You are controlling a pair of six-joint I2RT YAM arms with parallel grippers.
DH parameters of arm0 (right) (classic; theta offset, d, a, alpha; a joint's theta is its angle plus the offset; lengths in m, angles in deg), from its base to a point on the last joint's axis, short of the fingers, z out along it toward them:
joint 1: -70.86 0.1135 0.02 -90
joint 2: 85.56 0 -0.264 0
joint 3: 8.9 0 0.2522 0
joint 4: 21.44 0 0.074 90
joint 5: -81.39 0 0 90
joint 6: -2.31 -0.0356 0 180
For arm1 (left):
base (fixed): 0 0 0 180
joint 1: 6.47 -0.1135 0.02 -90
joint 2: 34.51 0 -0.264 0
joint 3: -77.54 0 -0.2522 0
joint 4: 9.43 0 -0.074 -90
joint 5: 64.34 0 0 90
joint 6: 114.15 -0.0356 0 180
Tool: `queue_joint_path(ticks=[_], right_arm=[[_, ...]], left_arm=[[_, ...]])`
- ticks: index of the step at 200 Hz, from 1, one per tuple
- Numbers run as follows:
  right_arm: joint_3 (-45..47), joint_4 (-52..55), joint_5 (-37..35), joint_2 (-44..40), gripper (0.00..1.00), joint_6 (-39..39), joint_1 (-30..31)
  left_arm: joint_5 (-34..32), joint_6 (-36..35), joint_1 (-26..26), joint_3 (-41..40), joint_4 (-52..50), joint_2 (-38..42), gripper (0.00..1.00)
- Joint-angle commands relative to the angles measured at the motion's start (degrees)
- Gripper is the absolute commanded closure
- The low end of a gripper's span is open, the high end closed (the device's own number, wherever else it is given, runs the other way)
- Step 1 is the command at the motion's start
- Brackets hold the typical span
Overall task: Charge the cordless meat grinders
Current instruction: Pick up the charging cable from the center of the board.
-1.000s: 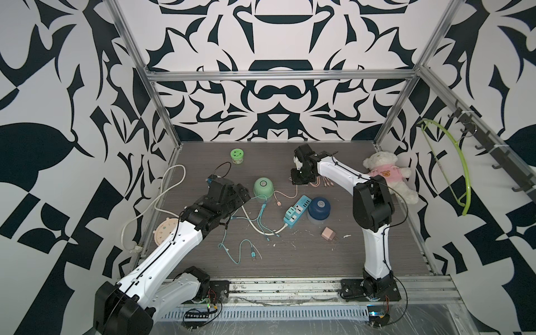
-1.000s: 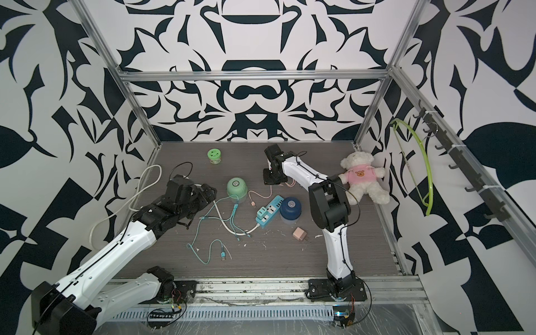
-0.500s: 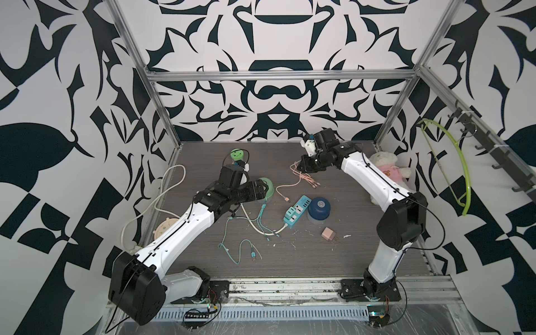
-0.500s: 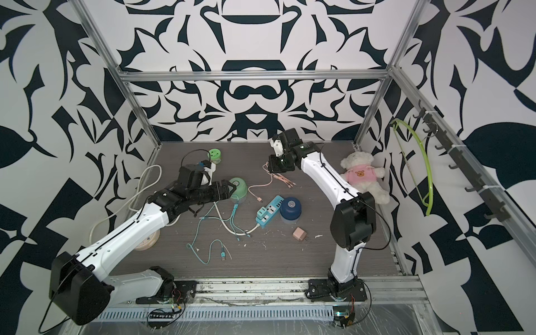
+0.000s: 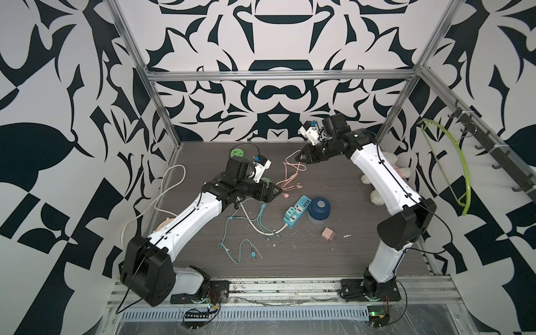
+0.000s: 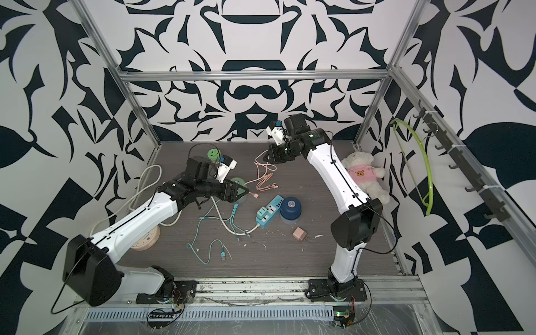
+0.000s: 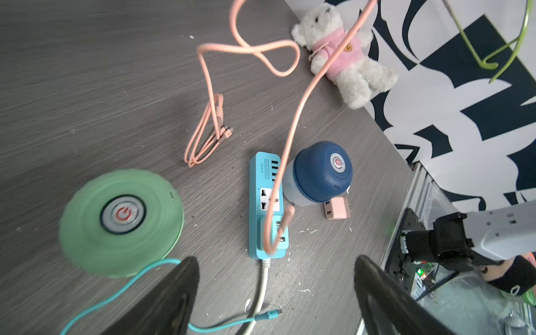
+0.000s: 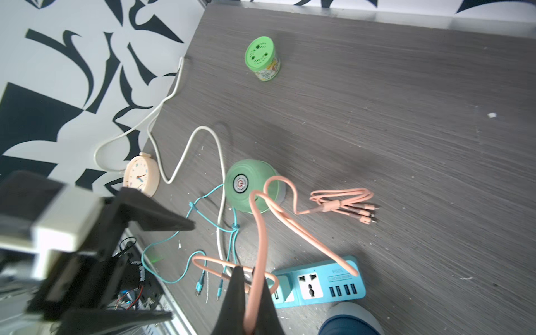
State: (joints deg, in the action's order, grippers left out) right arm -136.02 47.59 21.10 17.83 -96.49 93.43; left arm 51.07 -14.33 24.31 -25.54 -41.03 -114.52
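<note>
Right gripper (image 8: 251, 280) is clenched on the pink cable (image 8: 262, 232), raised above the bench (image 5: 319, 261). Note that the left gripper (image 7: 275, 290) stands released and holds nothing, just beside the mint green grinder (image 7: 121, 223). In both top views you find the dark blue grinder (image 5: 319, 207) just beside the blue power strip (image 5: 295, 214), at its 3 o'clock.

You've two grinders, a green grinder (image 7: 121, 223) and a blue grinder (image 5: 319, 207); two charging cables, a pink cable (image 8: 327, 207) and a teal cable (image 8: 235, 227); one power strip (image 5: 295, 213); one adapter (image 5: 328, 233); one jar (image 8: 261, 55); one clock (image 8: 139, 174); one bear (image 6: 362, 174).
</note>
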Motion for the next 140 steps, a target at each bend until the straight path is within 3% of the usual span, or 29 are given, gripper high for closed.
queue_joint_path(ticks=[1,79,140], right_arm=[[-3.09,0.89,4.16,-1.28,1.0,0.54,-0.16],[-4.39,-0.25,6.64,0.23,1.0,-0.95,-0.16],[-4.3,-1.25,7.82,1.03,1.0,-1.99,-0.16]], left_arm=[[4.03,-3.45,0.0,2.78,-0.38,-2.58,0.19],[13.0,-4.38,-0.02,4.33,-0.73,-6.53,0.59],[14.9,-4.7,0.01,6.4,-1.79,-8.88,0.88]])
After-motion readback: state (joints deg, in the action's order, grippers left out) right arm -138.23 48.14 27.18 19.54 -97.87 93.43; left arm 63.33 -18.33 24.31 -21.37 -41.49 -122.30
